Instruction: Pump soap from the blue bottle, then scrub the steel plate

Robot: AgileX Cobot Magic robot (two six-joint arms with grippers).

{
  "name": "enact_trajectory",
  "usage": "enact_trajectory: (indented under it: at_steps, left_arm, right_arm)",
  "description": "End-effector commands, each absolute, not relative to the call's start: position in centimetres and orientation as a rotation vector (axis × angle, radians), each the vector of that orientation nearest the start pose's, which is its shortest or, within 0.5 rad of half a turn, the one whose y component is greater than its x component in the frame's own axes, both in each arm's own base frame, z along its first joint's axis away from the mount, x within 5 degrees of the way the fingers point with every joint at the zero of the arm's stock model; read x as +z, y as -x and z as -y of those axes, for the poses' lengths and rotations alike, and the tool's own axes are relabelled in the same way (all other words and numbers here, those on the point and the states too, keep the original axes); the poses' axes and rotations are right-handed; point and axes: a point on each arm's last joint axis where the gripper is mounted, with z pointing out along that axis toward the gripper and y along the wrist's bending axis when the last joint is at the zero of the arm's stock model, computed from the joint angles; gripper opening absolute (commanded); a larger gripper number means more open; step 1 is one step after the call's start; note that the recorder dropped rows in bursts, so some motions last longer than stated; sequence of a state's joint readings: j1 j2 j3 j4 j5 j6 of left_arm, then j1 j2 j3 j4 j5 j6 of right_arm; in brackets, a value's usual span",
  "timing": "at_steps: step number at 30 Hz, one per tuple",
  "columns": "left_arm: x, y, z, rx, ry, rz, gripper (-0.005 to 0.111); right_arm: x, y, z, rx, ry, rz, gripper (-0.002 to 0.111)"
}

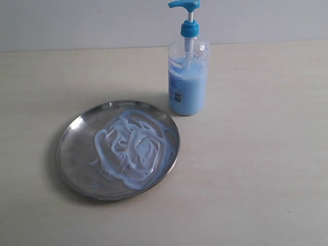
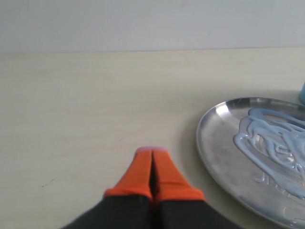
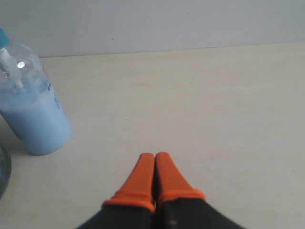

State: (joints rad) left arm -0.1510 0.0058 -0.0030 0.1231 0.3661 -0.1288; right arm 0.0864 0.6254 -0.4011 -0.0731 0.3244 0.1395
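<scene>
The round steel plate [image 1: 77, 148] lies on the table, smeared with pale blue swirls of soap [image 1: 130, 148]. Behind it to the right stands the blue bottle [image 1: 187, 77], its blue pump head raised and light-blue liquid filling the lower part. Neither gripper shows in the exterior view. In the left wrist view my left gripper [image 2: 152, 151] is shut, orange fingertips pressed together with nothing between them, to the side of the steel plate [image 2: 219, 143] and apart from it. In the right wrist view my right gripper [image 3: 155, 155] is shut and empty, off to the side of the blue bottle [image 3: 35, 119].
The pale wooden table [image 1: 266, 169] runs back to a plain light wall [image 1: 77, 20]. Nothing else stands on it. The plate's edge [image 3: 4, 174] peeks in beside the bottle in the right wrist view.
</scene>
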Motion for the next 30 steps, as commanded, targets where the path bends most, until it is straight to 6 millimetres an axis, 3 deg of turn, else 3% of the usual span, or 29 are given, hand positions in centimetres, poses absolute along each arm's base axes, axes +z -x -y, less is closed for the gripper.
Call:
enact_trajectory:
  at_steps: [1, 11, 20, 30]
  left_arm:
    - [18.1, -5.3, 0.4, -0.068, -0.099, -1.838, 0.0]
    - [18.1, -5.3, 0.4, -0.068, -0.099, -1.838, 0.0]
    - [18.1, -5.3, 0.4, -0.068, -0.099, -1.838, 0.0]
    - [18.1, -5.3, 0.4, -0.068, -0.099, -1.838, 0.0]
  right_arm:
    - [28.0, -14.1, -0.9, 0.066, 0.007, -2.025, 0.0]
    - [30.2, -17.2, -1.2, 0.064, 0.009, -2.028, 0.0]
    - [30.3, -17.3, -1.2, 0.066, 0.01, -2.015, 0.0]
    - [30.6, -17.5, -1.6, 0.188, -0.093, -1.974, 0.0]
